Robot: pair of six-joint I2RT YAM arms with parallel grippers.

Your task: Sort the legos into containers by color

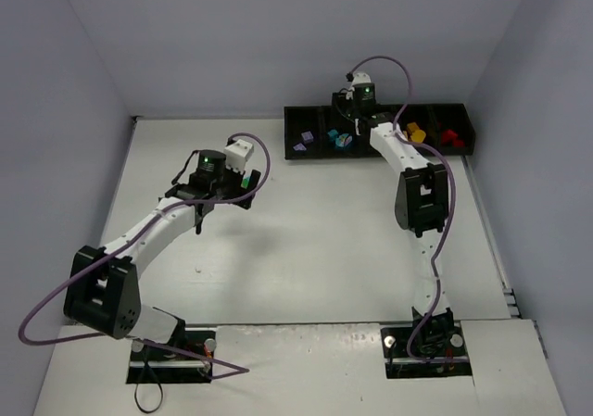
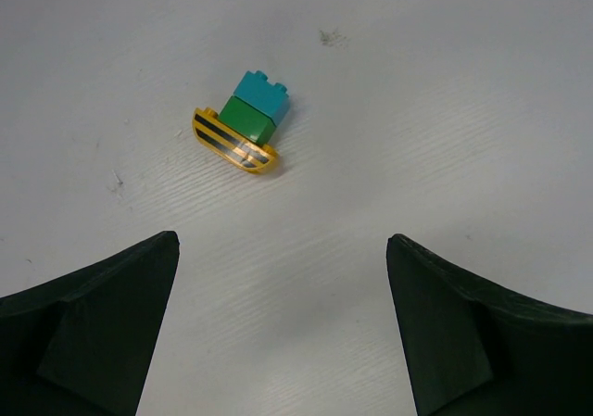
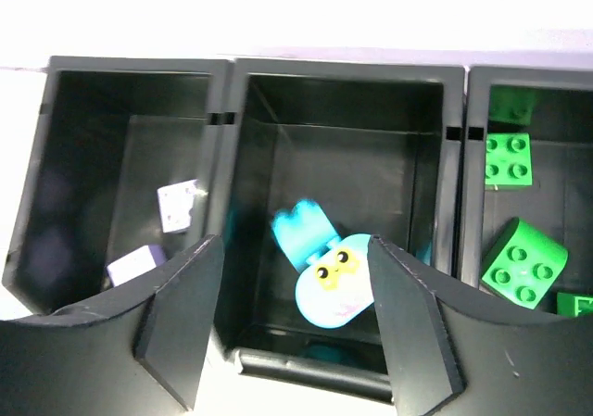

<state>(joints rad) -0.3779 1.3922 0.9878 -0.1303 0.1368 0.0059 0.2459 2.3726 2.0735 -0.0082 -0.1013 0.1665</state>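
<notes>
In the left wrist view a small stack of legos lies on the white table: a teal brick, a green brick and a yellow-orange curved piece with black stripes. My left gripper is open and empty, short of the stack; it also shows in the top view. My right gripper is open over the middle bin of the black tray. A teal rounded lego with a face, partly blurred, sits between its fingers above the bin floor. The top view shows this gripper over the tray.
The bin to the left holds lilac legos. The bin to the right holds green legos. In the top view, yellow-orange and red legos lie in the tray's right bins. Walls close in the table on three sides.
</notes>
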